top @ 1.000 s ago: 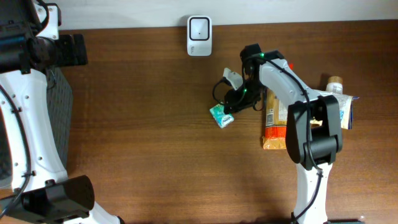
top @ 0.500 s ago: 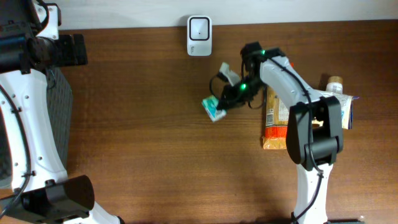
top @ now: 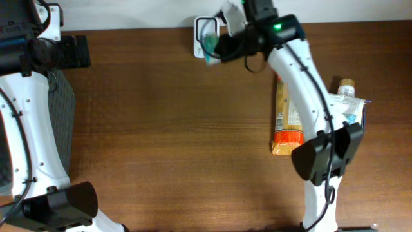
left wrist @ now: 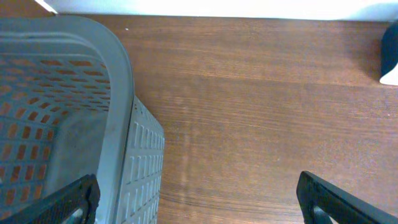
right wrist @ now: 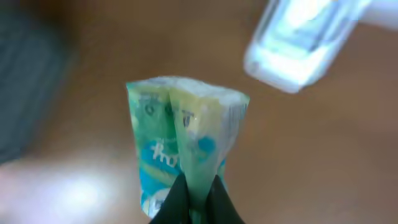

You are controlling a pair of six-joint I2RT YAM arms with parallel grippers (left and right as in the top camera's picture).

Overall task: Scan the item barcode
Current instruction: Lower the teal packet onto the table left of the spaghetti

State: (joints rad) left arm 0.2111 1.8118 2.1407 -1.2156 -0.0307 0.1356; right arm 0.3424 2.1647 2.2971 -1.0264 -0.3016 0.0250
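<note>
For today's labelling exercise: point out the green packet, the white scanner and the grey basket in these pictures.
green packet [right wrist: 186, 155], right wrist view, on its printed front.
white scanner [top: 202, 27], overhead view, on its upper face.
grey basket [left wrist: 121, 93], left wrist view, on its rim.

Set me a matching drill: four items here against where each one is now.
1. green-and-white crinkled packet
2. white boxy barcode scanner
3. grey perforated plastic basket
4. long orange-and-tan package

A. lying flat beside the right arm
B. at the table's far edge
C. clamped in the right arm's jaws
D. left side, by the left arm

Pairs: 1-C, 2-B, 3-D, 4-A
</note>
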